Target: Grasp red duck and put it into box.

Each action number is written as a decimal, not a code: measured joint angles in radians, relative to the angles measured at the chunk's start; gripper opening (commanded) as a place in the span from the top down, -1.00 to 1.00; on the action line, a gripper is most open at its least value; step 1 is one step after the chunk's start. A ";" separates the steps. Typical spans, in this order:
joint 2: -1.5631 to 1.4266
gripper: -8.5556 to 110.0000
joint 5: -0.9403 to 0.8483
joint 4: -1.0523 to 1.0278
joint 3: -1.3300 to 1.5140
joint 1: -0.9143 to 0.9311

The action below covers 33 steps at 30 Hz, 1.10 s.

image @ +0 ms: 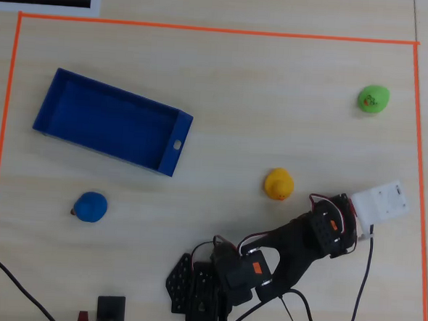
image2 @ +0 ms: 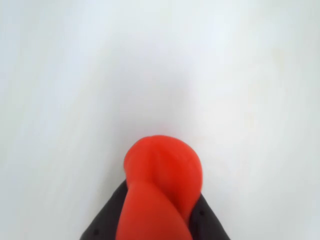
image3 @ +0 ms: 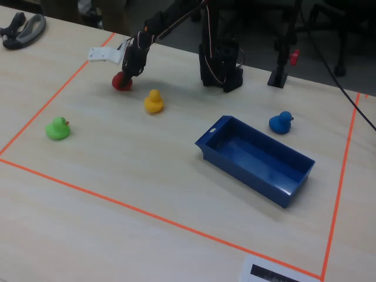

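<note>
Black arm, orange servo tags.
White camera block (image: 381,202) behind gripper (image3: 125,75); thin wires loop along the links.

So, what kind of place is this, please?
Probably a robotics lab or office workspace. A pale wooden table has an orange tape border marking a work area, toy ducks such as the green duck lie on it, and office chair bases stand behind.

Pale wood table (image3: 117,194) edged with orange tape (image3: 147,212); dark chairs (image3: 346,23) behind
</note>
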<state>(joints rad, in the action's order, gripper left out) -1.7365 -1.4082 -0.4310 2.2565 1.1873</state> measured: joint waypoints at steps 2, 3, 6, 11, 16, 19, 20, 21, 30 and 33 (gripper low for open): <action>-0.067 0.85 0.072 -0.129 -0.069 -0.044; -0.110 0.85 0.120 -0.210 -0.120 -0.081; -0.221 0.85 0.244 -0.423 -0.245 -0.202; -0.411 0.85 0.471 -0.776 -0.430 -0.508; -0.494 0.85 0.733 -1.046 -0.603 -0.940; -0.474 0.85 0.884 -1.092 -0.624 -1.175; -0.456 0.85 0.930 -1.092 -0.624 -1.238; -0.434 0.85 0.968 -1.092 -0.624 -1.290; -0.279 0.85 1.052 -0.945 -0.607 -1.583; -0.209 0.85 1.052 -0.891 -0.588 -1.621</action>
<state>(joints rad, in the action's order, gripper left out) -1.9451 -0.3559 -1.3223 1.6690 -0.4341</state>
